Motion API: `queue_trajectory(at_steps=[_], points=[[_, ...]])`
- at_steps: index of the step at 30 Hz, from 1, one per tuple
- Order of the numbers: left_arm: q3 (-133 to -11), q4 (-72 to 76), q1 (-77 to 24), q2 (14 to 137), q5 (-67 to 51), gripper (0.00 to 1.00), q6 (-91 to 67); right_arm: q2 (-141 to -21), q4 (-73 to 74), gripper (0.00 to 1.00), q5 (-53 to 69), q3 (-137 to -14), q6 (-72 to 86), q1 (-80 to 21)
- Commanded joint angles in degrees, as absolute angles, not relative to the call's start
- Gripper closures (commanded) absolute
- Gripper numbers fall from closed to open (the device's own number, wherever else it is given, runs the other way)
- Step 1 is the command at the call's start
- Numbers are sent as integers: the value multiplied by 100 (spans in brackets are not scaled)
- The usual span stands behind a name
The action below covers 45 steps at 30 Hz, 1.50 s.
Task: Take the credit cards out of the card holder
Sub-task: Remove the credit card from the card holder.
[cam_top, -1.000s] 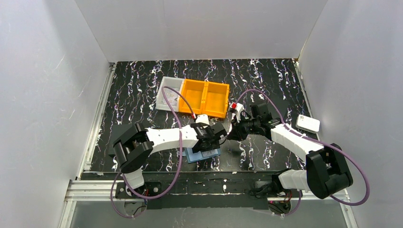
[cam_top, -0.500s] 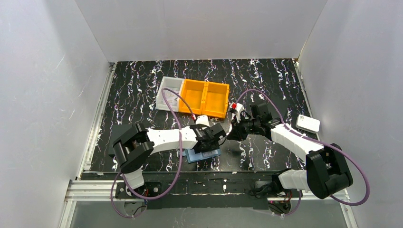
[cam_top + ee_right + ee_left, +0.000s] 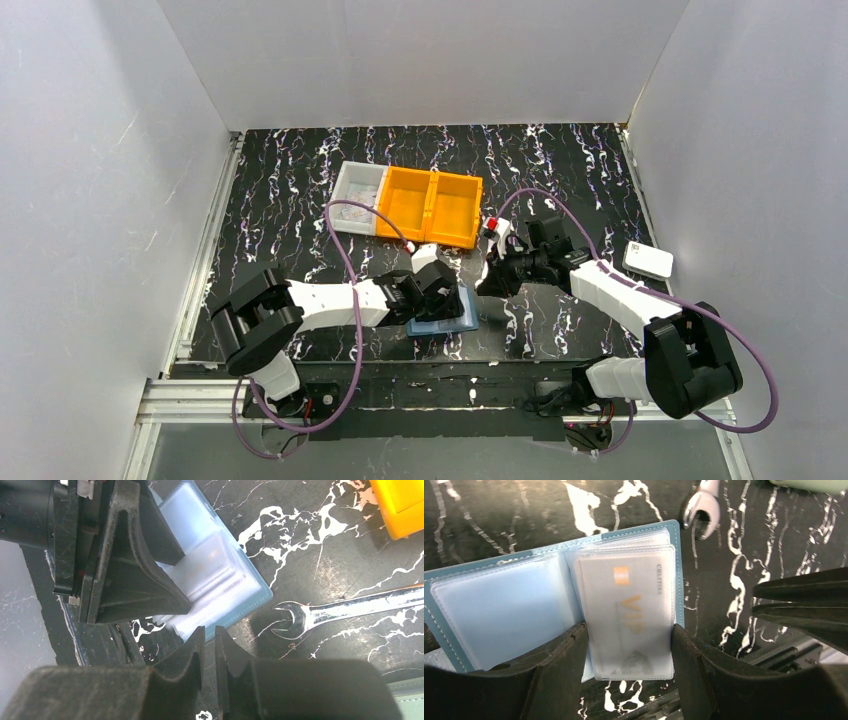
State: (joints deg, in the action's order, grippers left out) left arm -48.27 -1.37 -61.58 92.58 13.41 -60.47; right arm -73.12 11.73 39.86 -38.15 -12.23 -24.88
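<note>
Step in hand: getting a grip on a card. None is out of this pocket yet, as far as I can see.

The card holder lies open and flat on the counter, right under my left end effector. The top card, pale with "VIP" printed on it, sits in a clear pocket directly between my left fingers. The jaws stand about a card's width apart, one at each long edge of the pocket stack. Can't tell if they're pinching or only touching. More pockets are stacked underneath, contents unclear.

My right end effector hangs just off the holder's outer edge, jaws nearly together, nothing in them. A wrench lies on the counter just beyond it.

Next, my guess: left pins the holder down, right comes in at the pocket's open edge (can't see which edge that is). It nips the card's rim and draws it straight out along the pocket.

Risk: the sleeve looks slick and floppy, so the whole holder may drag along.
</note>
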Motion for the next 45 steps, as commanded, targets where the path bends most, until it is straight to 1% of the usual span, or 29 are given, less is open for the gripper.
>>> queue_trajectory(at_steps=[1,8,18,22,29,36,41,45], points=[[-4818,459,-6088,9338,673,43,-5515,-7400,1193,78,4318,-4038,-1248,-2518],[-4885,546,-5949,9488,556,45,-5533,-7772,937,78,4593,-4010,-727,-2515],[-4407,1172,-5750,9313,120,45,-5612,-7872,463,78,4573,-3883,-99,-2452],[-4281,1315,-5723,9316,23,45,-5617,-7952,302,72,4435,-3833,144,-2370],[-4108,1521,-5707,9299,0,45,-5664,-8061,215,69,4036,-3803,265,-2312],[-4121,1640,-5708,9387,-308,46,-5682,-8182,109,62,4234,-3782,366,-2312],[-4124,1708,-5698,9436,-369,46,-5702,-8218,88,62,4196,-3776,394,-2312],[-4082,1730,-5696,9415,-340,46,-5734,-8208,136,65,3979,-3780,349,-2313]])
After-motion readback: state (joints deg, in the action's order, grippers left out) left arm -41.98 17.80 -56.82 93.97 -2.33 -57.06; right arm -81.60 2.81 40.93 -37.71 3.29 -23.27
